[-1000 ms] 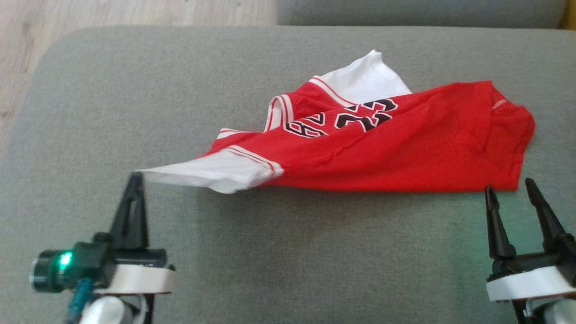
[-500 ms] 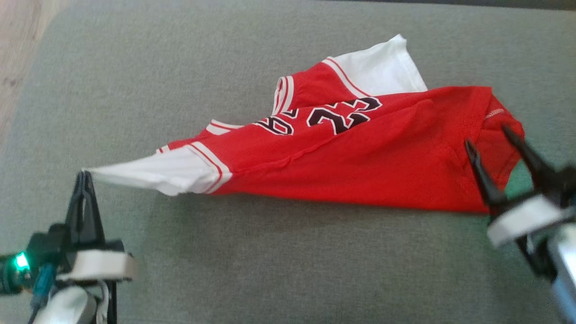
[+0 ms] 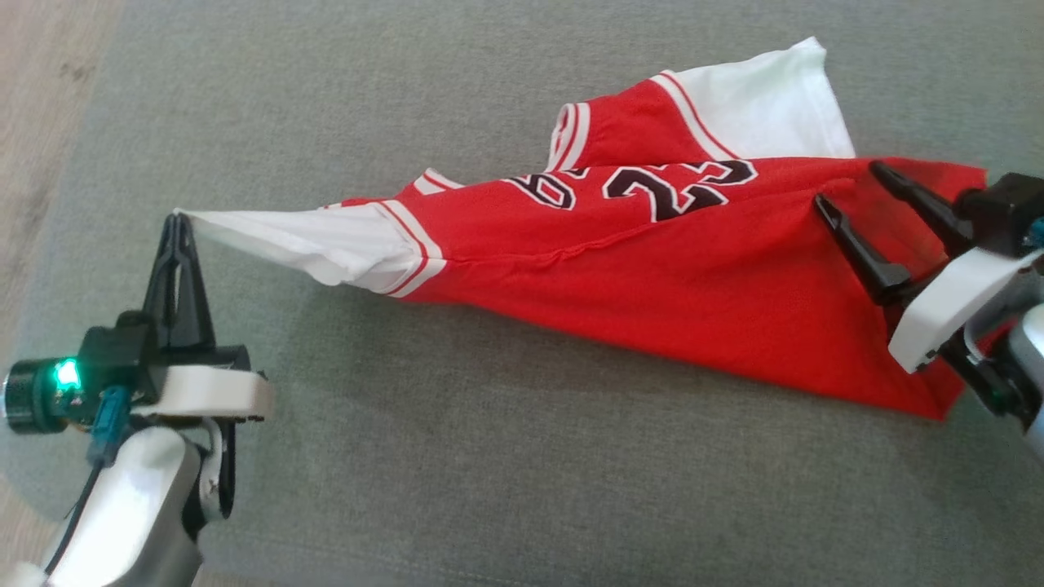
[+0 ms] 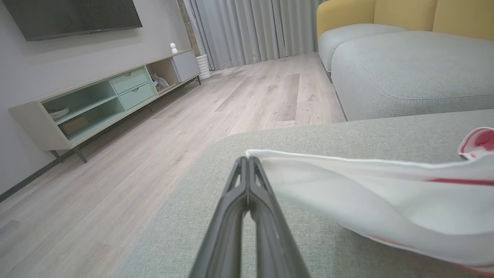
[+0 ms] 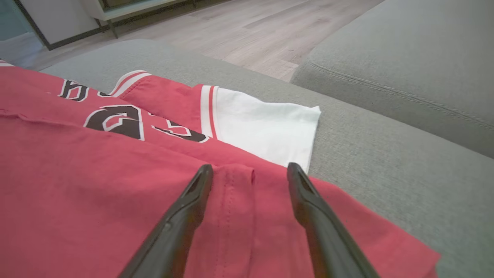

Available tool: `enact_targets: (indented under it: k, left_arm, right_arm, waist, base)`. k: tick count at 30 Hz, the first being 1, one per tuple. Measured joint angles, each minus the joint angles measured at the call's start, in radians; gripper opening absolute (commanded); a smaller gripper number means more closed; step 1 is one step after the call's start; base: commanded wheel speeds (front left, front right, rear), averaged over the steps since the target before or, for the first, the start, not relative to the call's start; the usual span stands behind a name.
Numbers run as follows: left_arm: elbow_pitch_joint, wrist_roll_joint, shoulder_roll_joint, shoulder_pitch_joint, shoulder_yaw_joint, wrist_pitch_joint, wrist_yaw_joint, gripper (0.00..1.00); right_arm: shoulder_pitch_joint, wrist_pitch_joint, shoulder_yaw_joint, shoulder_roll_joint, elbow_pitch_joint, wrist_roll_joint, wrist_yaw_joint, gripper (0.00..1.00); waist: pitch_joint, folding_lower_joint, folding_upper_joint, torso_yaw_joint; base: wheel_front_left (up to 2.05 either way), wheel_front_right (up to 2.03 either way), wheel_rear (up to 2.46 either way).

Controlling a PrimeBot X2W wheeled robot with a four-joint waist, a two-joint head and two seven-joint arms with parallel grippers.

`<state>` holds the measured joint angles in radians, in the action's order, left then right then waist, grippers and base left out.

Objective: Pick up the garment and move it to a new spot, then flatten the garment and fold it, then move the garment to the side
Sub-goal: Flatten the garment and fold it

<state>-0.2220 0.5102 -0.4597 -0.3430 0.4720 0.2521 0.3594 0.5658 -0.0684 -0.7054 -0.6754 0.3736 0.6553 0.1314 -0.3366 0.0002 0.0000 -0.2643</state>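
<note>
**Jersey stretched across a grey cushion**

The red jersey (image 3: pixel 652 302) lies crumpled across the cushion (image 3: pixel 489 473), with one white sleeve (image 3: pixel 310 244) drawn out to the left and lifted clear. The left gripper (image 3: pixel 175 218) is clamped tight on that sleeve's tip. The right gripper (image 3: pixel 848 183) is over the jersey's right end with its jaws spread wide, holding nothing and covering part of the cloth. A fold hides part of the black numbers (image 3: pixel 677 187). Wood floor (image 3: pixel 49 122) borders the cushion's left.
</note>
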Motion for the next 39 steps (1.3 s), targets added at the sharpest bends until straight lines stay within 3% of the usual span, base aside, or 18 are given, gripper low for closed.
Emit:
enact_targets:
  k: [1, 2, 3, 4, 11, 19, 25, 29, 34, 39]
  left_arm:
    - [-0.007, -0.001, 0.004, -0.006, 0.004, 0.0, -0.001, 0.0]
    - [-0.013, -0.001, 0.007, -0.01, 0.007, 0.0, -0.009, 0.0]
    - [-0.02, -0.001, 0.011, -0.012, 0.008, 0.0, -0.012, 0.0]
    - [-0.026, -0.001, 0.012, -0.014, 0.008, 0.0, -0.017, 0.0]
    - [-0.035, -0.012, 0.014, -0.016, -0.002, 0.0, -0.031, 0.0]
    - [0.074, -0.04, -0.026, -0.02, -0.025, 0.0, -0.072, 0.0]
    - [0.227, -0.102, -0.113, -0.08, -0.019, -0.027, -0.105, 0.0]
    - [0.356, -0.15, -0.177, -0.206, -0.02, -0.098, -0.128, 0.0]
    - [0.426, -0.16, -0.216, -0.367, -0.026, -0.176, -0.176, 0.0]
    - [0.43, -0.119, -0.2, -0.556, -0.056, -0.214, -0.22, 0.0]
  right_arm:
    - [0.012, 0.0, -0.026, -0.013, 0.0, 0.016, 0.0, 0.47]
    - [0.025, -0.002, -0.049, -0.025, 0.0, 0.028, 0.0, 0.31]
    - [0.036, -0.007, -0.068, -0.033, 0.0, 0.043, 0.0, 0.08]
    - [0.046, -0.013, -0.084, -0.039, 0.0, 0.059, 0.0, 0.0]
    - [0.082, -0.071, -0.19, -0.077, 0.002, 0.12, 0.0, 0.0]
    - [0.108, -0.169, -0.143, -0.148, -0.012, 0.138, 0.0, 0.0]
    - [0.101, -0.18, 0.013, -0.23, -0.104, 0.115, 0.0, 0.0]
    - [0.074, -0.183, 0.19, -0.273, -0.198, 0.05, 0.0, 0.0]
    - [0.054, -0.188, 0.368, -0.276, -0.268, 0.001, 0.0, 0.0]
    - [0.109, -0.188, 0.471, -0.237, -0.326, -0.083, 0.0, 0.0]
  waist:
    - [-0.003, 0.0, 0.0, -0.005]
    - [-0.005, 0.0, 0.0, -0.009]
    - [-0.005, 0.0, 0.0, -0.012]
    - [-0.004, 0.0, 0.0, -0.013]
    - [0.023, -0.0001, 0.0, -0.003]
    - [0.098, -0.0002, 0.0, 0.039]
    - [0.167, -0.0003, 0.0, 0.095]
    - [0.214, -0.0003, 0.0, 0.15]
    - [0.248, -0.0004, 0.0, 0.203]
    - [0.242, -0.0004, 0.0001, 0.248]
  base:
    - [0.0, 0.0, 0.0]
    - [0.0, 0.0, 0.0]
    - [0.0, 0.0, 0.0]
    - [0.0, 0.0, 0.0]
    - [0.0, 0.0, 0.0]
    - [0.0, 0.0, 0.0]
    - [0.0, 0.0, 0.0]
    - [0.0, 0.0, 0.0]
    - [0.0, 0.0, 0.0]
    - [0.0, 0.0, 0.0]
